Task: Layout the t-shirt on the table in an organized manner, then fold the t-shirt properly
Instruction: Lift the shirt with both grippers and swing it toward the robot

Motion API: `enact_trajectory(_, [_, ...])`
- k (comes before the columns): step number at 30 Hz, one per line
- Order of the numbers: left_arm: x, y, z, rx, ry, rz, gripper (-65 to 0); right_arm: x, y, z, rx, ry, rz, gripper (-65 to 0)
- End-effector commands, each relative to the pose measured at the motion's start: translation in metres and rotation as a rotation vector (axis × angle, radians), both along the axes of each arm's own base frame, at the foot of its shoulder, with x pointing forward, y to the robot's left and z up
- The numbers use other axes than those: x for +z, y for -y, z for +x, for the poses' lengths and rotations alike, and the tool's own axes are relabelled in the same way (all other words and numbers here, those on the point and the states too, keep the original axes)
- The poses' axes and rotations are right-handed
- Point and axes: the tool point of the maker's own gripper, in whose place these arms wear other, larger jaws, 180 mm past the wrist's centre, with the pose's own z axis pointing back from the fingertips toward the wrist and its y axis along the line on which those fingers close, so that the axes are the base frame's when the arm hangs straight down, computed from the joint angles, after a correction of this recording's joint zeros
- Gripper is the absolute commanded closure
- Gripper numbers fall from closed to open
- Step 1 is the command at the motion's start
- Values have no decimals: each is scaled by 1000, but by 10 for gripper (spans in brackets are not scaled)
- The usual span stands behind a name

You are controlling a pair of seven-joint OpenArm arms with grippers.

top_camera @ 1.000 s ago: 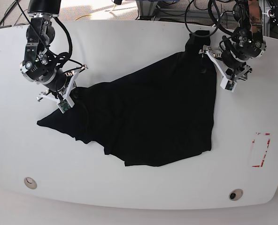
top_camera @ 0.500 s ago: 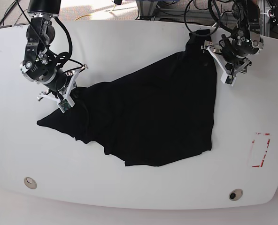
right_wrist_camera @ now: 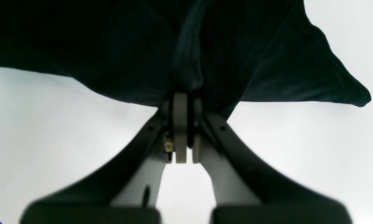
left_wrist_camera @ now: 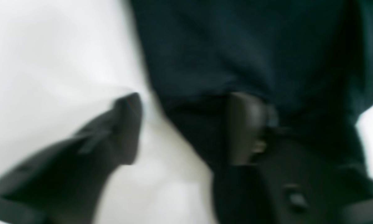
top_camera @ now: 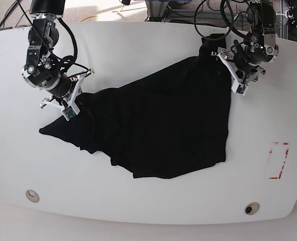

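The black t-shirt [top_camera: 163, 125] lies spread and wrinkled across the middle of the white table [top_camera: 148, 206]. My right gripper [top_camera: 77, 103] is at its left side. In the right wrist view this gripper [right_wrist_camera: 184, 124] is shut on a bunched fold of the t-shirt [right_wrist_camera: 111, 46]. My left gripper [top_camera: 231, 70] is at the shirt's upper right edge. The blurred left wrist view shows this gripper [left_wrist_camera: 186, 127] open. One of its fingers [left_wrist_camera: 127, 124] is over bare table [left_wrist_camera: 49, 62], the other over the t-shirt [left_wrist_camera: 236, 46], with the cloth's edge between them.
A red tape rectangle [top_camera: 278, 160] marks the table at the right. Two small round holes [top_camera: 32, 195] [top_camera: 251, 208] sit near the front edge. Cables and equipment crowd the floor behind the far edge.
The left arm has shifted left and toward the far edge, up to the shirt's upper right edge, and its jaws have narrowed. The right arm and the shirt have not moved.
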Motion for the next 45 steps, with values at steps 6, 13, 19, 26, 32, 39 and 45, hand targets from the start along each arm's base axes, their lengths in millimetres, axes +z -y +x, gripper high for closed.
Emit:
enact_trajectory(6, [-10,11,-1,-36,-40,-15,-281,15,-1,8,10,55,7,-3])
enact_trajectory(13, [-10,15,0,-45,-38,-21,-261,15,-1,9,11,57,7,-3])
enact_trajectory(19, [-7,14,2,-48,-30,-18,-3,15,-1,9,11,57,7,-3])
enact_trajectory(26, [11,5,20,-34,36,0,0,19,-1,12,10,71,9,-3])
enact_trajectory(32, [53,-6,47,-14,176,26,0,50,3,19,-26,171,8,-3])
enact_trajectory(39, [116,-11,96,-20,375,57,0,87,29,41,-109,270,-16,-3])
enact_trajectory(45, [171,-13,140,-17,536,66,0,118,40,62,-137,354,-29,-3])
